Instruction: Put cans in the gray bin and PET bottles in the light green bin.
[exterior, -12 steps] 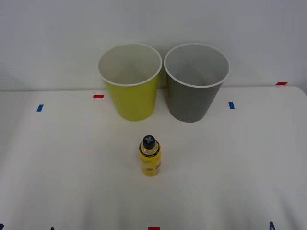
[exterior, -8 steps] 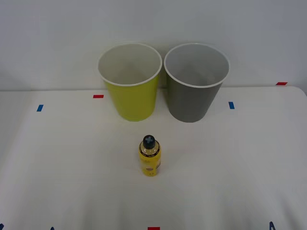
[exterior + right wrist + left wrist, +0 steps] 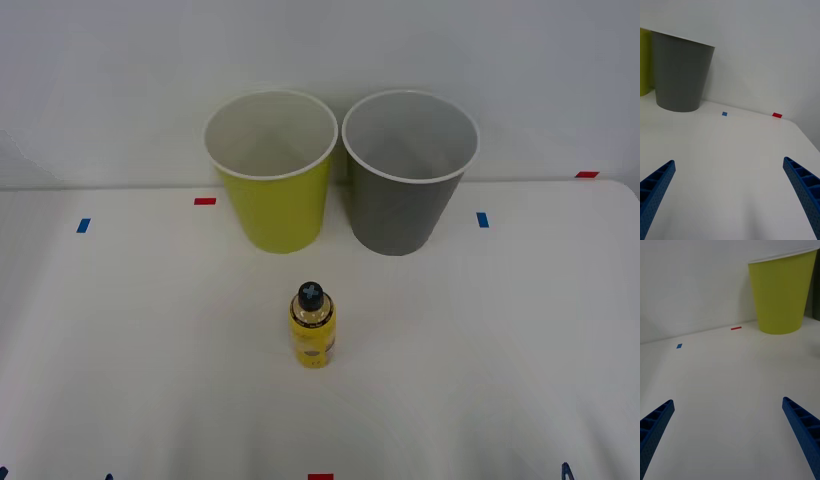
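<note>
White tabletop [image 3: 120,350] holds my upright small clear yellow-labelled PET bottle [image 3: 312,325], ungrasped; both blue grippers, left [image 3: 730,438] and right [image 3: 730,195], gape apart, so next I reach for it, bound for the yellow-green plastic bin [image 3: 272,170].

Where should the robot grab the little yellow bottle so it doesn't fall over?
Probably around the labelled middle of the PET bottle, coming level from the robot's side. It stands upright with bare table around it, and its round body suits open fingers better than the narrow black cap.

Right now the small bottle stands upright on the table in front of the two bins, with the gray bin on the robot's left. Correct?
Not quite. The front view shows the gray bin on the robot's right; the light green bin is on its left. The bottle does stand upright before both.
</note>
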`<move>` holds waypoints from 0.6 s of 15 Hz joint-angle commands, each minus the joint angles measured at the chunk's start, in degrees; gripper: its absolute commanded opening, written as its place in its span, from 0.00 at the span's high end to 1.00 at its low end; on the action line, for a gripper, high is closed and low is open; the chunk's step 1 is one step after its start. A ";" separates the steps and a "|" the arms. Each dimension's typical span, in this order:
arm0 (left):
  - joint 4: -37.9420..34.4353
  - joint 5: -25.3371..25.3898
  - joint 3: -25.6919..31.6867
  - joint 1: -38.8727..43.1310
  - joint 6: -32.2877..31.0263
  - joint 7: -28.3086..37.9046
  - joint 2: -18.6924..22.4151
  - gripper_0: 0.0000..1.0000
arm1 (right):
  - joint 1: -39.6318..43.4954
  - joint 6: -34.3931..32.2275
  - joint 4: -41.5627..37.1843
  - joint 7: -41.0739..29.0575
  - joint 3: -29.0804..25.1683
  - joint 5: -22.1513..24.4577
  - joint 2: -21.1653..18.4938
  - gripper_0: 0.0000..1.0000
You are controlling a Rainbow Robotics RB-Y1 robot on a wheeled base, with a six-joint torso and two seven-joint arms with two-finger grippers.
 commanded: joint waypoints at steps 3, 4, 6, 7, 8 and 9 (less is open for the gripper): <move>0.00 0.00 0.00 0.00 0.00 0.00 0.00 0.00 | 0.00 0.00 0.00 0.00 0.00 0.00 0.00 0.00; 0.00 0.00 0.00 0.00 0.00 0.00 0.00 0.00 | 0.00 0.00 0.00 0.00 0.00 0.00 0.00 0.00; 0.00 0.00 0.00 0.00 0.00 0.00 0.00 0.00 | 0.00 0.00 0.00 0.00 0.00 0.00 0.00 0.00; 0.00 0.00 0.00 0.00 0.00 0.00 0.00 0.00 | 0.00 0.00 0.00 0.00 0.00 0.00 0.00 0.00; 0.00 0.00 0.00 0.00 0.00 0.00 0.00 0.00 | 0.00 0.00 0.00 0.00 0.00 0.00 0.00 0.00; 0.00 0.00 0.00 0.00 0.00 0.00 0.00 0.00 | 0.00 0.00 0.00 0.00 0.00 0.00 0.00 0.00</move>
